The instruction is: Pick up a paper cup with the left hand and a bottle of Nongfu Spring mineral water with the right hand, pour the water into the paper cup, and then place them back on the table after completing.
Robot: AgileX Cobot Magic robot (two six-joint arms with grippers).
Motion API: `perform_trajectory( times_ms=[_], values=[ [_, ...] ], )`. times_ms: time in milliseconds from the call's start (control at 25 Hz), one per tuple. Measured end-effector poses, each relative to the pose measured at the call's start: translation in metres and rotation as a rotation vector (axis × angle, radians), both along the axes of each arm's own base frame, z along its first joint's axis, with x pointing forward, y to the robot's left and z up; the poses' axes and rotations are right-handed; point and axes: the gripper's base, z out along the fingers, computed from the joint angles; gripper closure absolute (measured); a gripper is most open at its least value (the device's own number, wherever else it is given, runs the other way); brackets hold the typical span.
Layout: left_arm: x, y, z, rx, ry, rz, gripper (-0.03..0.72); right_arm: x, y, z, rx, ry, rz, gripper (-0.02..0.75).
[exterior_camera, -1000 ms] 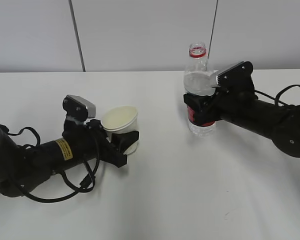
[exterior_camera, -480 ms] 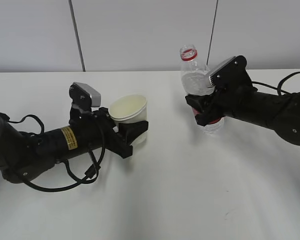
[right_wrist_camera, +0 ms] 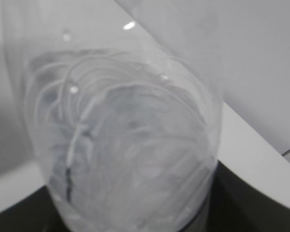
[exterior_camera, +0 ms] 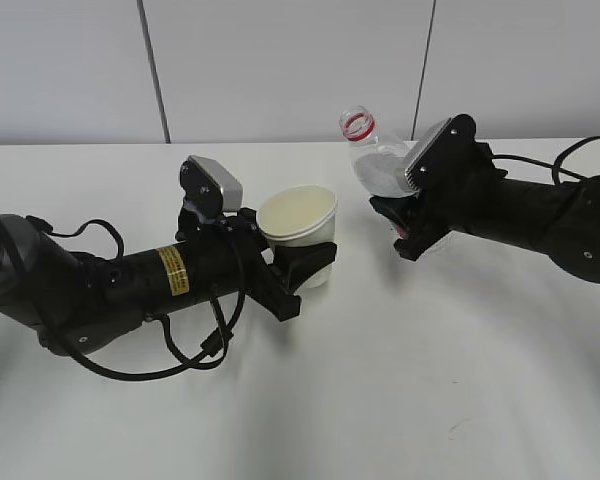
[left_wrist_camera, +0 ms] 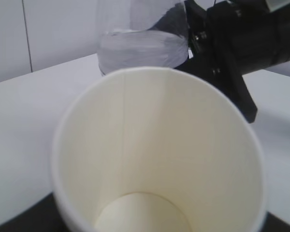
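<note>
- Exterior view: your left hand (exterior_camera: 305, 262) is clamped round the paper cup (exterior_camera: 299, 232), cup upright, mouth up, lifted off the white table (exterior_camera: 380, 380).
- Exterior view: your right hand (exterior_camera: 400, 222) is clamped on the bottle (exterior_camera: 375, 160) at its red label band; bottle is uncapped, red neck ring on top, tilted with its neck leaning toward the cup. Cup and bottle near, not touching.
- Left wrist view: you look down into the cup (left_wrist_camera: 159, 154), white inside, dry bottom. Bottle (left_wrist_camera: 142, 46) and right hand (left_wrist_camera: 232, 43) just behind its rim.
- Right wrist view: bottle (right_wrist_camera: 121, 140) fills the frame, the water (right_wrist_camera: 135, 164) clear inside it. Jaws dark at the bottom corners here.
</note>
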Motion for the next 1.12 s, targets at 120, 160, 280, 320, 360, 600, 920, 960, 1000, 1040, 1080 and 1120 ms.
perform_trajectory(
  times_ms=[120,160,280,320,360,600,920,960,1000,1040,1080,1120],
  values=[
    [0.001,0.0,0.0,0.003,0.0,0.002,0.305,0.0,0.0,0.0,-0.078,-0.045,0.034,0.325],
    [0.001,0.0,0.0,0.005,0.001,0.003,0.305,0.0,0.0,0.0,-0.098,-0.057,0.043,0.325],
    [0.001,0.0,0.0,0.007,0.002,0.002,0.305,0.0,0.0,0.0,-0.147,-0.084,0.065,0.325],
    [0.001,0.0,0.0,0.008,0.002,0.002,0.305,0.0,0.0,0.0,-0.165,-0.094,0.073,0.325],
    [0.001,0.0,0.0,0.008,0.002,0.003,0.305,0.0,0.0,0.001,-0.181,-0.106,0.08,0.325],
    [0.001,0.0,-0.001,0.018,0.006,0.001,0.305,0.0,0.0,0.01,-0.249,-0.167,0.105,0.328],
    [-0.002,-0.001,-0.004,0.046,0.012,-0.023,0.305,0.0,-0.001,0.015,-0.308,-0.203,0.125,0.328],
    [-0.002,-0.002,-0.004,0.047,0.012,-0.026,0.305,0.0,-0.001,0.015,-0.314,-0.206,0.127,0.328],
    [-0.003,-0.003,-0.004,0.048,0.013,-0.03,0.305,0.0,-0.001,0.014,-0.322,-0.21,0.13,0.328],
    [-0.004,-0.004,-0.004,0.052,0.014,-0.035,0.305,0.0,-0.001,0.014,-0.328,-0.211,0.131,0.328],
    [-0.005,-0.006,-0.005,0.056,0.015,-0.04,0.305,0.0,-0.001,0.014,-0.335,-0.215,0.134,0.328],
    [-0.006,-0.007,-0.005,0.059,0.017,-0.045,0.305,0.0,-0.001,0.014,-0.341,-0.216,0.136,0.328]
  ],
)
